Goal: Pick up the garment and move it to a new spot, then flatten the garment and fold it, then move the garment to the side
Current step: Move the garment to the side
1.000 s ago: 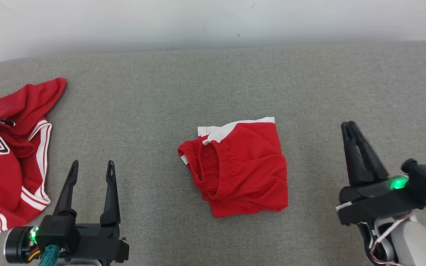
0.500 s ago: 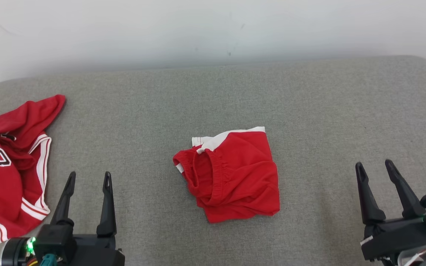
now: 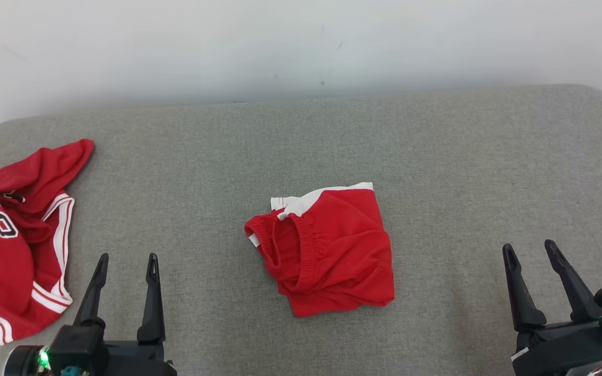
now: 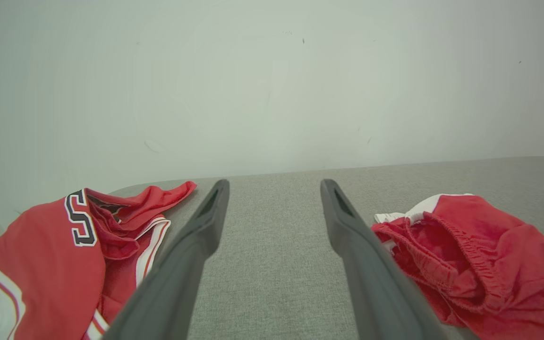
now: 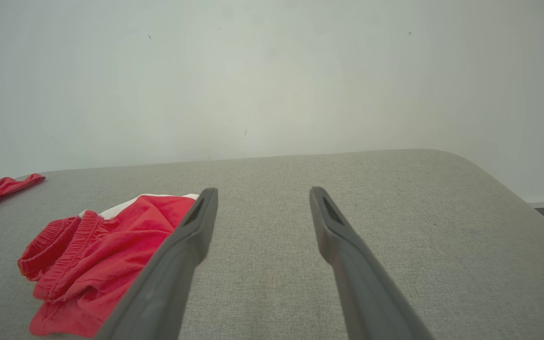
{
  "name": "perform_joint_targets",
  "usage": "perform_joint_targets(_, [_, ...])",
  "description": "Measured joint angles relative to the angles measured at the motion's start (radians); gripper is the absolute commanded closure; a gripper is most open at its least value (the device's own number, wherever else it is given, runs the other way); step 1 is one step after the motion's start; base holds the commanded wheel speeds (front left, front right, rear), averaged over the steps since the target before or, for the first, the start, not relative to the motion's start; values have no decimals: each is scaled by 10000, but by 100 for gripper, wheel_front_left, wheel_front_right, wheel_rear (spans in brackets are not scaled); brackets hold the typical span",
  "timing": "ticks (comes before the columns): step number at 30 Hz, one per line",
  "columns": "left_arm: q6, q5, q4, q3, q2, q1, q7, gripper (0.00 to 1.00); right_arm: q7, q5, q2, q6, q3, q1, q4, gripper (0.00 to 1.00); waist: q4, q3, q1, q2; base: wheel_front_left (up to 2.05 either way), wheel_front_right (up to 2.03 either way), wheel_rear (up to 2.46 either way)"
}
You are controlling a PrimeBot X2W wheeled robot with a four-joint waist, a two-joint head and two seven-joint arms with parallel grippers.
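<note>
Folded red shorts with white trim (image 3: 332,250) lie on the grey fabric-covered desk (image 3: 437,156) between the left jaws and right jaws, both wide open and empty, likely poised for the sideways move; a crumpled red jersey (image 3: 13,245) sits beyond the left jaws

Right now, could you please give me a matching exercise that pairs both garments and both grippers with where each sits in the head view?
Things:
1. folded red shorts
2. red jersey
3. left gripper
4. right gripper

Places:
A. far left of the grey cushion, crumpled
B. lower right, open
C. middle of the cushion
D. lower left, open

Pairs: 1-C, 2-A, 3-D, 4-B
</note>
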Motion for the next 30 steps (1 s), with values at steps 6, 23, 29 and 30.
perform_joint_targets(6, [2,0,-23,-48,-31,-25,-4,0,92,50,-150,0,44,-157,46,0,187,87,0,0,0,0,0])
perform_joint_targets(23, [-240,17,295,-359,-727,-606,-291,0,-548,1607,-855,0,2836,-3316,4730,0,1417,1132,1,0,0,0,0])
perform_joint_targets(29, [-341,36,433,-322,-826,-732,-372,0,-606,1900,-763,0,3902,-3689,5766,0,1648,1452,1,0,0,0,0])
perform_joint_targets(30, [-343,44,454,-313,-848,-743,-387,0,-604,1893,-779,0,4082,-3757,5856,0,1656,1485,1,1,0,0,0])
